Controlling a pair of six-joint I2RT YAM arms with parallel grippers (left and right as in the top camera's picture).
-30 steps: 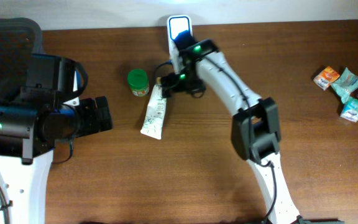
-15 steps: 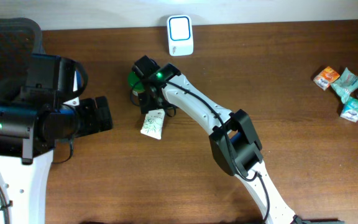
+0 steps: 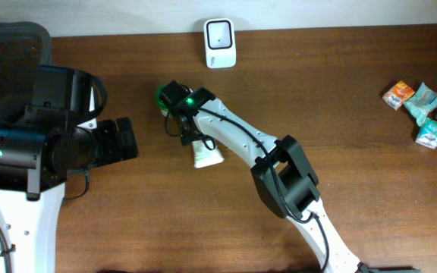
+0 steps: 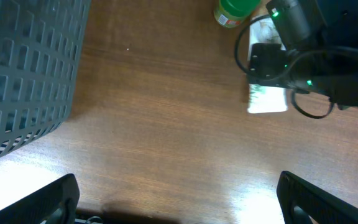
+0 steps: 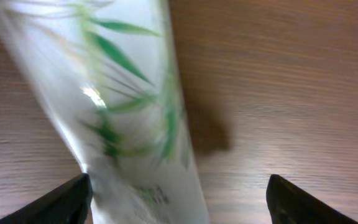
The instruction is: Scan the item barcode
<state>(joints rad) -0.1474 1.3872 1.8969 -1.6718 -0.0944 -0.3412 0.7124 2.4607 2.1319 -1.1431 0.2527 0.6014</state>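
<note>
The item, a white tube printed with green leaves (image 3: 207, 157), lies flat on the wooden table. My right gripper (image 3: 192, 139) hangs over its upper end. In the right wrist view the tube (image 5: 126, 118) runs between the wide-apart fingers, close to the left fingertip (image 5: 70, 200), and the right gripper (image 5: 179, 202) is open around it. No barcode shows. The white scanner (image 3: 220, 32) stands at the table's far edge. My left gripper (image 4: 182, 202) is open over bare wood, well left of the tube (image 4: 267, 99).
A green-capped jar (image 3: 163, 95) stands just beside the right wrist, also seen as the jar (image 4: 232, 11) from the left. A dark mesh basket (image 4: 23, 74) sits far left. Several snack packets (image 3: 423, 114) lie at the right edge.
The right arm swung from the scanner down and left onto the tube. The tube has shifted and turned, its lower end now pointing right. The left arm has not moved.
</note>
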